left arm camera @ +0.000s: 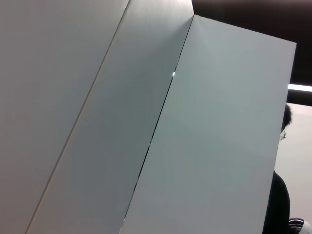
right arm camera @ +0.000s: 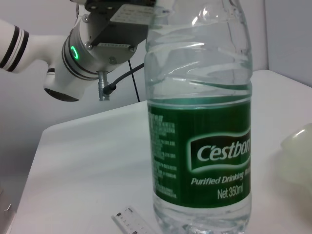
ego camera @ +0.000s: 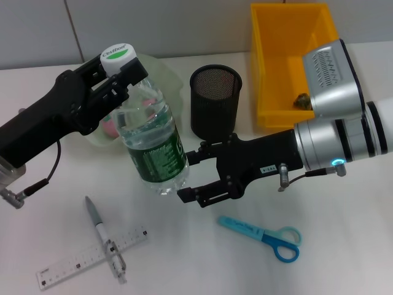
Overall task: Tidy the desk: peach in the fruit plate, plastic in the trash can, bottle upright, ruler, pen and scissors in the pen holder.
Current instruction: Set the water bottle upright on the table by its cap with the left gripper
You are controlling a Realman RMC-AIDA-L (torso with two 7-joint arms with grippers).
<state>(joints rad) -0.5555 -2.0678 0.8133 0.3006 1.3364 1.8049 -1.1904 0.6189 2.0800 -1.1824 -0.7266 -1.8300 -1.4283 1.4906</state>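
White desk [ego camera: 344,246] under a grey wall: the left tool [ego camera: 116,77] is clamped on the bottle [ego camera: 150,144] at its cap, holding it tilted above the desk. Right tool [ego camera: 206,175] waits spread wide beside the label, seemingly to steady it. Ruler [ego camera: 92,257], pen [ego camera: 104,238] and scissors [ego camera: 263,235] lie along the near edge.

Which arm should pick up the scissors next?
Right, likely. The right gripper is open and empty beside the bottle, nearer the scissors. The left gripper is shut on the bottle near its cap.
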